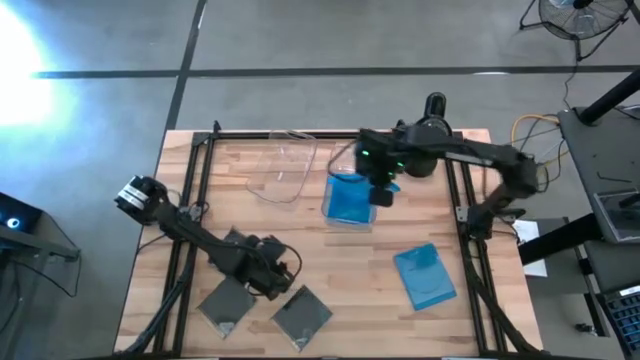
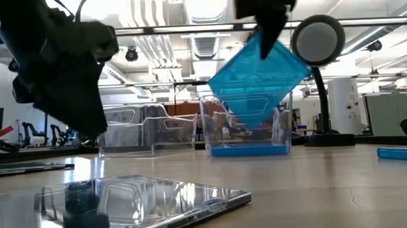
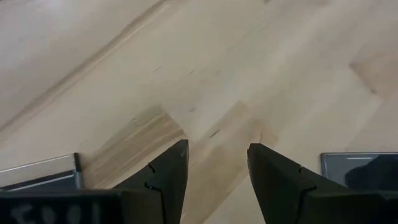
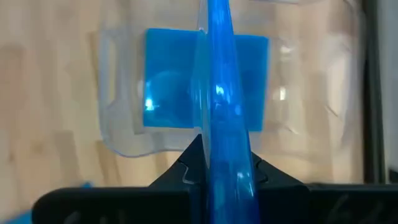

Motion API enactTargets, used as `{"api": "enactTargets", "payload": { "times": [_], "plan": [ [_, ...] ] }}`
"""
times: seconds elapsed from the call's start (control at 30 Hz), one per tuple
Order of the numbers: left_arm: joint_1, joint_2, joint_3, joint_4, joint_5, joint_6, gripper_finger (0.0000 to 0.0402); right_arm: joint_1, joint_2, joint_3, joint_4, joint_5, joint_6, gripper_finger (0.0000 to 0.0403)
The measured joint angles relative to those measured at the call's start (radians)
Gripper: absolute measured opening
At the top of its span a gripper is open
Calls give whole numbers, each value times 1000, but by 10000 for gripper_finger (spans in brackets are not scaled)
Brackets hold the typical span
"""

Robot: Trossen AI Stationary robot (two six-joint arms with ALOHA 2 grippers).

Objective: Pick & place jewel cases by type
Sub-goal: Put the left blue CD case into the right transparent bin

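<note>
My right gripper (image 1: 382,188) is shut on a translucent blue jewel case (image 2: 257,77), holding it over a clear bin (image 1: 331,196). Another blue case (image 4: 168,81) lies flat on that bin's floor. A third blue case (image 1: 425,276) lies flat on the table toward the near right. Two dark grey cases (image 1: 226,301) (image 1: 301,315) lie flat near the near edge. My left gripper (image 3: 217,155) is open and hovers above bare wood between them, touching nothing. My right gripper pinches the blue case between its two fingers at its upper corner (image 2: 264,48), coming from above and pointing down. In the right wrist view the case (image 4: 219,93) runs edge-on out from between the fingers. It hangs clear, corner down, its lowest corner below the bin's rim.
A second clear bin (image 1: 282,166) stands left of the first, toward the far edge. Black frame rails (image 1: 196,180) (image 1: 462,200) run along the table's left and right sides. Bare wood shows in the table's middle (image 1: 340,265).
</note>
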Motion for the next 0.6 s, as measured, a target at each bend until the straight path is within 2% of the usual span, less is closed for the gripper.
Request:
{"api": "enactTargets", "payload": {
  "times": [0.13, 0.2, 0.23, 0.37, 0.6],
  "plan": [
    [0, -10, -6, 6, -6, -7, 147, -23, 210, 205, -133, -175, -115, 22],
    [0, -10, -6, 7, -16, -8, 147, -32, 310, 314, -264, -210, -148, 22],
    [0, -10, -5, 8, -26, -8, 147, -35, 363, 364, -313, -214, -167, 23],
    [0, -10, -7, 7, -68, -6, 147, -51, 492, 480, -309, -200, -171, 44],
    [0, -10, -12, 9, -116, 14, 147, -50, 622, 677, -291, -82, -169, 154]
  ]
}}
